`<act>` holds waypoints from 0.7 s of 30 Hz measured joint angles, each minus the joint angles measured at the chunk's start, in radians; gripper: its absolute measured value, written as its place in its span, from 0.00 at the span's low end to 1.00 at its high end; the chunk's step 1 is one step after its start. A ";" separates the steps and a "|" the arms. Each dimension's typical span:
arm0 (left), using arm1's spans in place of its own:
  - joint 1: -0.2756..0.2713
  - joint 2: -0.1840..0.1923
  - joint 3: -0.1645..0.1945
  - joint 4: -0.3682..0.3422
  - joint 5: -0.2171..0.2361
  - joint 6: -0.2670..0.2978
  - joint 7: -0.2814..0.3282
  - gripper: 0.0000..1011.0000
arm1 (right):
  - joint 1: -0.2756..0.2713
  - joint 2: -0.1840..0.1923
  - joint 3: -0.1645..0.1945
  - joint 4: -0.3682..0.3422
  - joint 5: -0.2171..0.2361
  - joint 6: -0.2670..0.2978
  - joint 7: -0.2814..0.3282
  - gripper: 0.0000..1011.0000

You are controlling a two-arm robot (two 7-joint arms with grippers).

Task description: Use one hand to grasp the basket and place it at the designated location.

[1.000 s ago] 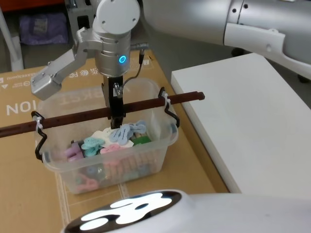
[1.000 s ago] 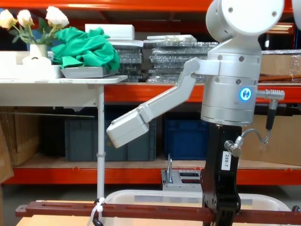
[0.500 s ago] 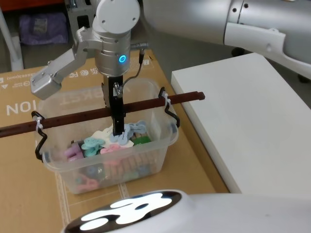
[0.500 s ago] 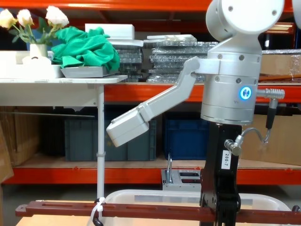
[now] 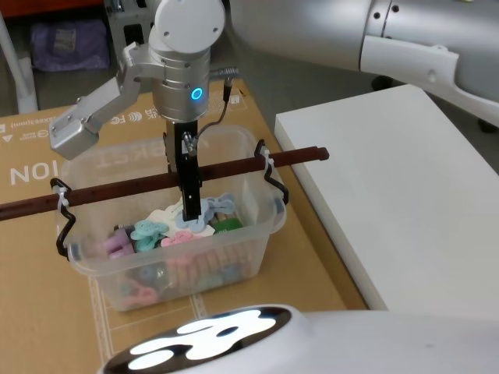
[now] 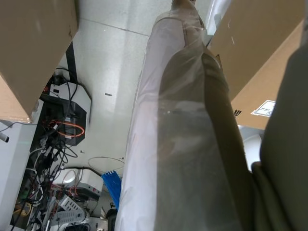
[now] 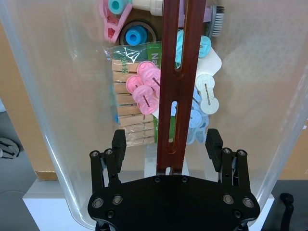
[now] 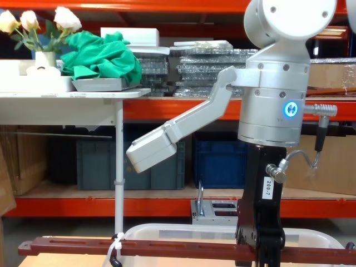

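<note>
While the basket (image 5: 93, 269) sits on a cardboard sheet (image 5: 31, 296) just left of the white table (image 5: 405, 202), its reddish-brown handle (image 5: 117, 189) stands raised across the top, over pastel and wooden clothes pegs (image 5: 148, 231) inside. The right gripper (image 7: 166, 139) points straight down astride the bar's middle, fingers (image 7: 119, 144) spread wide, one on each side, holding nothing.

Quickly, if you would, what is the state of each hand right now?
Left hand: cannot be told.
Right hand: open, straddling the long reddish-brown slotted bar handle, not closed on it.
</note>
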 joint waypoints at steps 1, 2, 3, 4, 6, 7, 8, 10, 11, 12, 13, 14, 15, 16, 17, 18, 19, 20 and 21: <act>0.000 0.000 0.000 0.000 0.000 0.000 0.000 0.00 | 0.000 0.000 0.000 0.000 0.000 0.000 0.000 0.99; 0.000 0.000 0.000 0.000 0.000 0.000 0.000 0.00 | 0.000 0.000 0.000 0.000 0.000 0.000 0.000 0.99; 0.000 0.000 0.000 0.000 0.000 0.000 0.000 0.00 | 0.000 0.000 0.000 0.000 0.000 0.000 0.000 0.99; 0.000 0.000 0.000 0.000 0.000 0.000 0.000 0.00 | 0.001 0.001 -0.001 -0.001 0.001 0.000 -0.001 0.99; 0.000 0.000 0.000 0.000 0.000 0.000 0.000 0.00 | 0.004 0.009 -0.003 -0.004 0.006 -0.001 -0.005 0.99; 0.000 0.000 0.000 0.000 0.000 0.000 0.000 0.00 | 0.006 0.012 -0.003 -0.007 0.007 -0.001 -0.007 0.99; 0.000 0.000 0.000 0.000 0.000 0.000 0.000 0.00 | 0.007 0.015 -0.004 -0.010 0.008 -0.002 -0.009 0.99; 0.000 0.000 0.000 0.000 0.000 0.000 0.000 0.00 | 0.013 0.025 -0.005 -0.023 0.009 -0.003 -0.018 0.99; 0.000 0.000 0.000 0.000 0.000 0.000 0.000 0.00 | 0.015 0.027 -0.006 -0.026 0.009 -0.003 -0.020 0.99; 0.000 0.000 0.000 0.000 0.000 0.000 0.000 0.00 | 0.020 0.032 -0.007 -0.033 0.009 -0.004 -0.024 0.99; 0.000 0.000 0.000 0.000 0.000 0.000 0.000 0.00 | 0.022 0.034 -0.008 -0.036 0.009 -0.004 -0.025 0.99; 0.000 0.000 0.000 0.000 0.000 0.000 0.000 0.00 | 0.024 0.037 -0.009 -0.040 0.010 -0.005 -0.026 0.99; 0.000 0.000 0.000 0.000 0.000 0.000 0.000 0.00 | 0.030 0.042 -0.010 -0.047 0.011 -0.004 -0.028 0.99; 0.000 0.000 0.000 0.000 0.000 0.000 0.000 0.00 | 0.032 0.044 -0.011 -0.049 0.012 -0.004 -0.028 0.99; 0.000 0.000 0.000 0.000 0.000 0.000 0.000 0.00 | 0.035 0.046 -0.012 -0.052 0.013 -0.004 -0.029 0.99; 0.000 0.000 0.000 0.000 0.000 0.000 0.000 0.00 | 0.037 0.048 -0.013 -0.054 0.014 -0.004 -0.029 0.99; 0.000 0.000 0.000 0.000 0.000 0.000 0.000 0.00 | 0.040 0.051 -0.015 -0.058 0.015 -0.003 -0.031 0.99; 0.000 0.000 0.000 0.000 0.000 0.000 0.000 0.00 | 0.042 0.052 -0.017 -0.060 0.015 -0.003 -0.031 0.99; 0.000 0.000 0.000 0.000 0.000 0.000 0.000 0.00 | 0.044 0.054 -0.018 -0.062 0.016 -0.003 -0.032 0.99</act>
